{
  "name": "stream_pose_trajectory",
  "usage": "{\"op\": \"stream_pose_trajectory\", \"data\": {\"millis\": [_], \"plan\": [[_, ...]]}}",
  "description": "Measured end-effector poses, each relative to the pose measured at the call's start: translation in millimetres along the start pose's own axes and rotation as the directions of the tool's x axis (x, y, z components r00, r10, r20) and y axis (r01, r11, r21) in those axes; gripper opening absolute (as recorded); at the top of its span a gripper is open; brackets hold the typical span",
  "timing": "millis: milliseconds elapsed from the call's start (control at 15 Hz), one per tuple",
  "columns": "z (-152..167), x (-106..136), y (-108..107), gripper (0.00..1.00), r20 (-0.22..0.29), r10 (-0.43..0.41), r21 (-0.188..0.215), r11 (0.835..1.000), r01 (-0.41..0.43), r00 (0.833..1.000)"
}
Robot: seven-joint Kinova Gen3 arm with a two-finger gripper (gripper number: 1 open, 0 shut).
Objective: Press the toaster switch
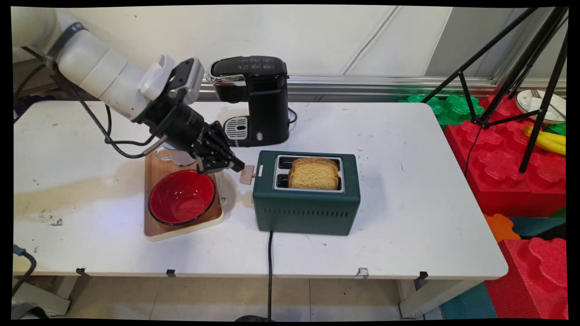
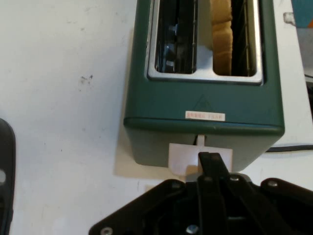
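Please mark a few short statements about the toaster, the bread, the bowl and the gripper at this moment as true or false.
1. The gripper is at the lever on the end of the green toaster. True.
2. Both toaster slots hold bread. False: the bread slice sits in one slot only; in the hand view the other slot is empty.
3. The red bowl rests on a wooden board. True.
4. The coffee machine stands in front of the toaster, near the table's front edge. False: it stands behind the toaster, toward the wall.
5. The gripper holds the bowl. False: the bowl lies free, below it.
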State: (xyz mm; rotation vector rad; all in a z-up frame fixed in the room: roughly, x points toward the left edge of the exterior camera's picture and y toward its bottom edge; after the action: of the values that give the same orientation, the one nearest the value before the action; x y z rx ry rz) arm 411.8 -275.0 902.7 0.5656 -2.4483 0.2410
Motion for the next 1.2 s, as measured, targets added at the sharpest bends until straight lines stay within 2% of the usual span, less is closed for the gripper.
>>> {"op": "stream_pose_trajectory", "data": {"millis": [1200], "plan": [[46, -11, 1, 0.0, 0.023, -0.007, -0.02, 1.0, 0.007, 1.0]]}}
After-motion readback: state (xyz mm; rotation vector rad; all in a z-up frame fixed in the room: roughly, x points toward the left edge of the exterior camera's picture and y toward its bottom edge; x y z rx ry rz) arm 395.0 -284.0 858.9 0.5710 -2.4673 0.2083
